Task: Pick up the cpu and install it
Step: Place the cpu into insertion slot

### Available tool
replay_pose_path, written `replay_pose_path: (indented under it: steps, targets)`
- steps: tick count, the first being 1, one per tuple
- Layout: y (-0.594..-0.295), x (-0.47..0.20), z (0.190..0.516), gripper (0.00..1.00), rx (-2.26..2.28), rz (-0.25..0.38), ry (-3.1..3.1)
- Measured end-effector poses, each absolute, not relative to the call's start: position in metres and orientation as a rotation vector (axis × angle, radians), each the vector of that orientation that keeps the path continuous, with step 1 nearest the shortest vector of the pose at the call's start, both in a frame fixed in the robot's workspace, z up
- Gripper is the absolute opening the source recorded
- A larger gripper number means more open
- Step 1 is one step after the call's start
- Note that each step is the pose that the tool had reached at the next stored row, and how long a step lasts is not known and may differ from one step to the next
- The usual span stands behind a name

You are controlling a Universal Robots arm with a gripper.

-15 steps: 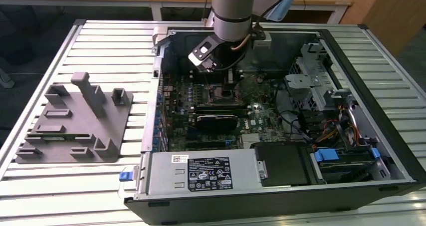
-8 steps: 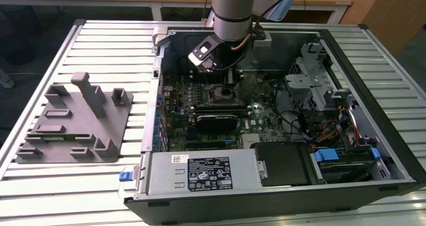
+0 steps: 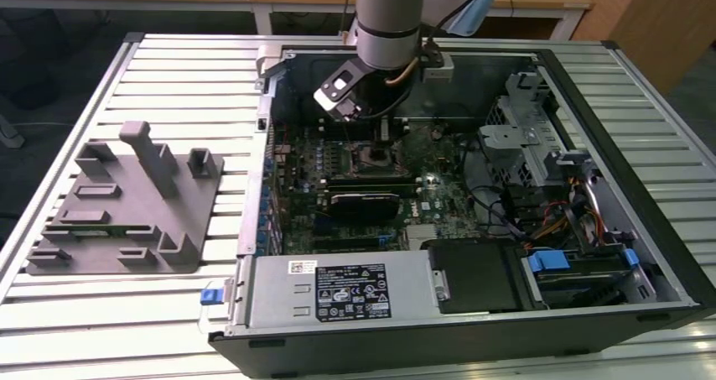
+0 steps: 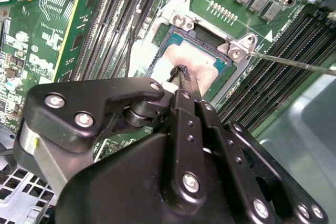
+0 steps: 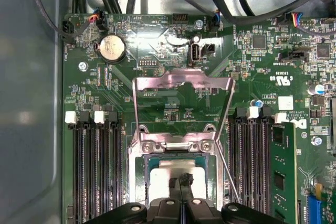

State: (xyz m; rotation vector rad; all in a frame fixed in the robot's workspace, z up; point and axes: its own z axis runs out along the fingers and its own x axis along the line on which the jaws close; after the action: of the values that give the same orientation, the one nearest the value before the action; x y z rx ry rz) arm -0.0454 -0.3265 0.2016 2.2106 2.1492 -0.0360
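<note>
The cpu [image 4: 202, 64] lies flat in the motherboard's socket [image 3: 375, 155], its shiny top showing inside the black frame, and it appears again in the first wrist view [image 5: 167, 167]. The socket's metal load plate [image 5: 184, 80] is swung up and open, and its thin wire lever [image 4: 294, 62] stands out to one side. My gripper [image 4: 181, 72] hangs straight over the chip with its black fingertips [image 5: 188, 178] drawn together, shut with nothing between them. The tips sit at or just above the chip's top; contact cannot be told. In the exterior view the gripper [image 3: 378, 132] reaches down into the open case.
The open computer case [image 3: 626, 86] lies on a slatted table. A power supply [image 3: 335, 292] fills its near side and drive cages [image 3: 526, 137] its right. Memory slots [image 5: 97, 171] flank the socket, with a green memory stick [image 5: 281, 166] seated. A grey fixture block [image 3: 123, 204] stands outside.
</note>
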Motion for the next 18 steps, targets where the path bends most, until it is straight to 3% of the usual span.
replay_pose_path:
  steps: [18]
  targets:
    - [-0.3270,-0.0459,0.1956,0.11,2.210,-0.039,2.149]
